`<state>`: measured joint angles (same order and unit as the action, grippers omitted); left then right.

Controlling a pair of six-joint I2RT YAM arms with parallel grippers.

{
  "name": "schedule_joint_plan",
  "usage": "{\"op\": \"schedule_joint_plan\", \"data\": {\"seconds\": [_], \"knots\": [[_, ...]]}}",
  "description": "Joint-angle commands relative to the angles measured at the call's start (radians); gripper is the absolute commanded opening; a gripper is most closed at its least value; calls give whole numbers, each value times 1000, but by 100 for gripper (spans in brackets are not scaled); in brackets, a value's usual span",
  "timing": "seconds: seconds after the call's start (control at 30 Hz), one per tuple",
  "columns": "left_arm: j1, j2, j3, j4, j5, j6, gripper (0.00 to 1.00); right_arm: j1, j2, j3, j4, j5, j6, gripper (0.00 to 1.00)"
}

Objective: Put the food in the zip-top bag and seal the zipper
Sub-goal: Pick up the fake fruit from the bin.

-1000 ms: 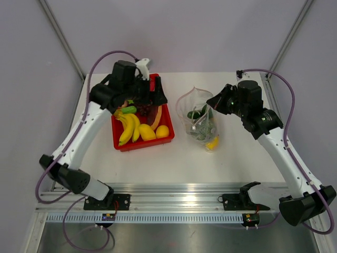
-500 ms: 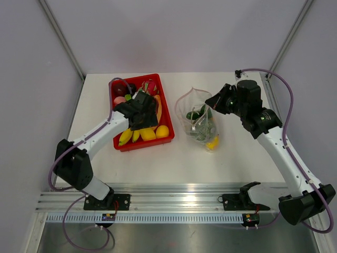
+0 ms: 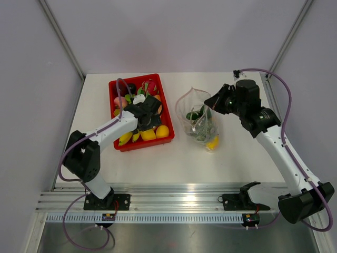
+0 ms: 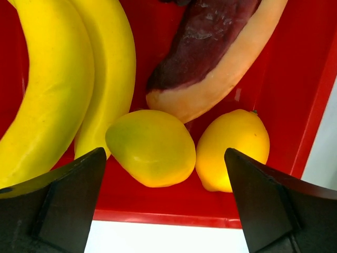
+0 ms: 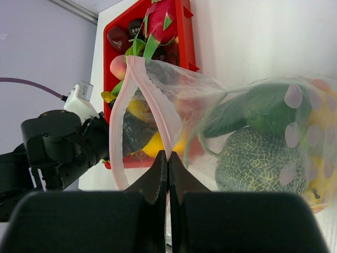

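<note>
The zip-top bag [image 3: 198, 119] stands open on the table, right of the red tray. It holds the netted melon [image 5: 260, 163], a green vegetable [image 5: 253, 108] and a yellow piece [image 3: 212, 142]. My right gripper [image 3: 209, 103] is shut on the pink zipper [image 5: 138, 84] at the bag's mouth [image 5: 168, 156] and holds it up. My left gripper [image 3: 149, 120] is open and empty, low over the tray's front. Between its fingers [image 4: 58, 205] lie a yellow-green fruit [image 4: 150, 147] and a lemon [image 4: 234, 150], with bananas [image 4: 52, 89] to the left.
The red tray [image 3: 118, 145] also holds a purple-and-peach slice [image 4: 210, 58], a dragon fruit [image 5: 160, 16] and dark fruits at its far end. Its front rim [image 4: 168, 217] lies just below my left fingers. White table [image 3: 174, 163] lies in front of the tray and bag.
My left arm has pulled back from the tray's far end and dropped low over its front, near the lemon. My right gripper has kept its hold on the bag.
</note>
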<state>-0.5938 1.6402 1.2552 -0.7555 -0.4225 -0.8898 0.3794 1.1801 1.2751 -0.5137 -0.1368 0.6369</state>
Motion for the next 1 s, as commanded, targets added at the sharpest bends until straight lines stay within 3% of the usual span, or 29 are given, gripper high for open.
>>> {"op": "schedule_joint_plan", "data": {"seconds": [0.0,0.13,0.43,0.47,0.53,0.57,0.7,0.8,0.97], "knots": [[-6,23,-14,59,-71,-54,96,0,4,38,35,-27,-11,0],[-8,49,-26,76,-96,-74,83,1,10,38,35,-40,-11,0],[-12,81,-45,116,-125,-74,79,1,15,23,49,-49,-2,0],[-14,82,-45,117,-124,-72,69,0,15,21,49,-49,0,0],[-18,75,-37,113,-122,-69,59,0,13,21,49,-47,0,0],[-24,69,-33,110,-128,-69,48,0,9,20,46,-46,0,0],[-35,17,-14,81,-144,-54,27,0,-5,20,34,-32,-6,0],[-47,-37,9,35,-159,-25,18,0,-8,18,32,-30,-6,0],[-72,-149,72,-18,-199,14,14,0,-5,6,40,-37,0,0]]}}
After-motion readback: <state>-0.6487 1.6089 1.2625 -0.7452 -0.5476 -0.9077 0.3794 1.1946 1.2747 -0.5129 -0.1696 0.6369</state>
